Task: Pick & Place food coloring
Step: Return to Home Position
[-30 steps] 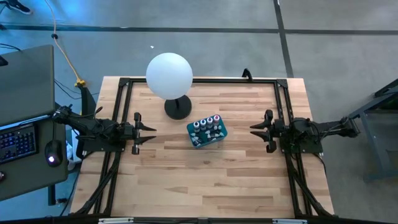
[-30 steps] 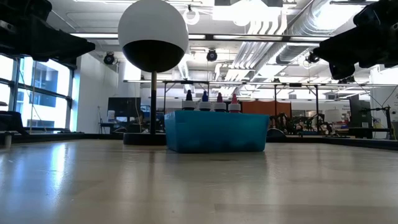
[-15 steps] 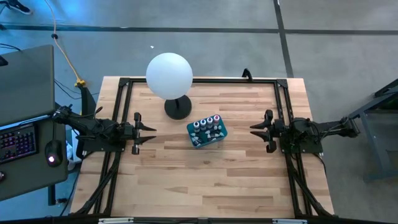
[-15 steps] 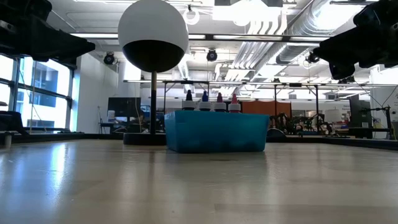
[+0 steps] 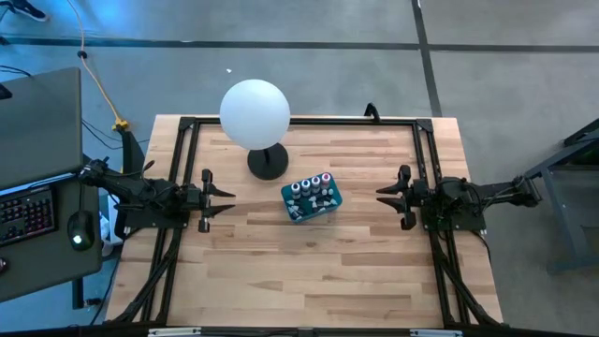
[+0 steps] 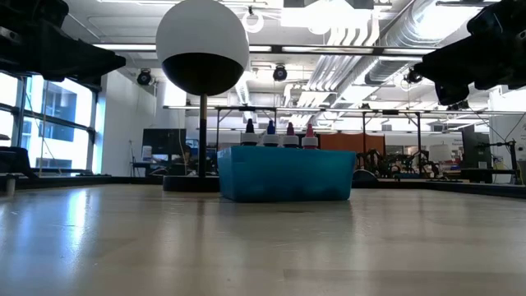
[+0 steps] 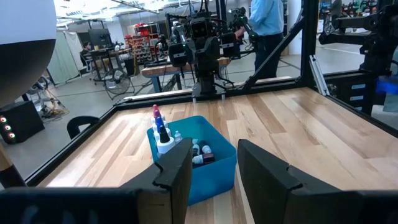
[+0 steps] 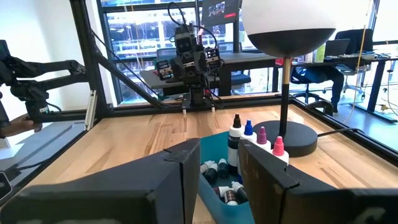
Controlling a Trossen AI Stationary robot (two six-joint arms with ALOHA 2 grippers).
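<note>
The food coloring bottles (image 5: 313,183), pale with dark, blue and pink tops, stand upright in a row along the far side of the teal tray (image 5: 298,213). The low view shows the bottles' tops (image 6: 279,129) above the tray wall (image 6: 285,174). A few more tiny bottles lie on the tray floor (image 8: 219,169). My left gripper (image 5: 228,201) is open and hovers left of the tray. My right gripper (image 5: 382,197) is open and hovers right of it. Each wrist view looks past open fingers at the tray (image 7: 217,168) (image 8: 211,149) and its bottles (image 7: 160,127) (image 8: 255,134).
A lamp with a white globe (image 5: 255,112) stands on a black base (image 5: 269,162) just beyond the tray, toward the far left. Black frame rails (image 5: 299,122) run along the table's edges. A person (image 7: 267,25) stands beyond the table. Bare wood lies nearer than the tray.
</note>
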